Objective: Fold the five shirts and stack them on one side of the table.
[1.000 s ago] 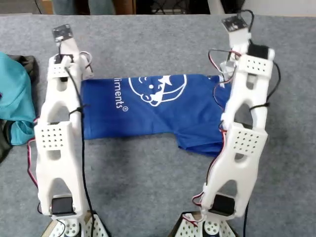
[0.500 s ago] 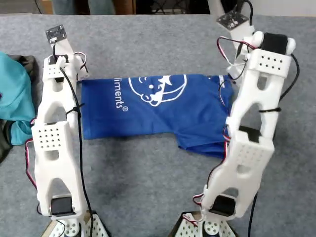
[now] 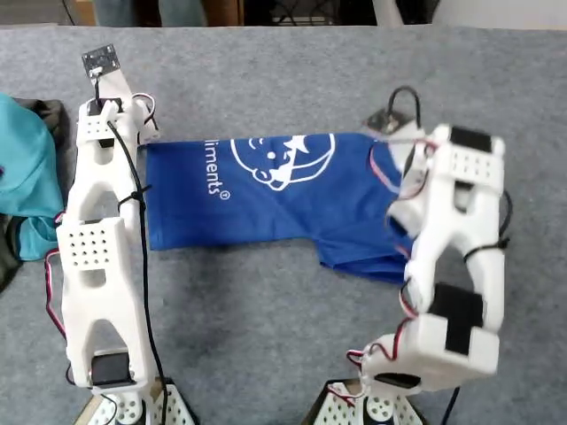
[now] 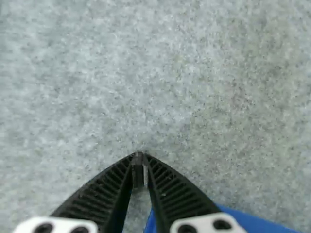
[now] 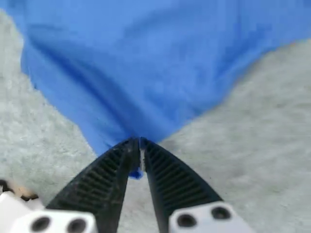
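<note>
My right arm is pulling back now. A second ago it was stretched out to the far right corner of the blue shirt point(image 3: 266, 204); now it is bunched back toward its base, with the wrist over the shirt's right end rather than beyond it. The right claw point(image 5: 137, 141) is pinched tight and I see a nub of blue cloth below the empty tips, with the rest of the shirt spreading away from them across the grey table point(image 3: 266, 345). So nothing is grabbed yet, and the edge is not coming with me. From above the shirt barely looks different yet: it lies flat across the middle of the table between my two arms, printed side up, one sleeve poking toward me on the right. The fold has not begun yet, I reckon. My left arm has hardly stirred in this last half second. The left claw point(image 4: 139, 155) is closed to a point at the far left corner, with bare table ahead of it and a sliver of blue by its base. Whether it truly holds cloth, I cannot tell. If it doesn't, I'd expect that corner to lag and the fold to skew. A teal shirt point(image 3: 22, 168) waits in a heap at the table's left edge, so this looks like early going.
</note>
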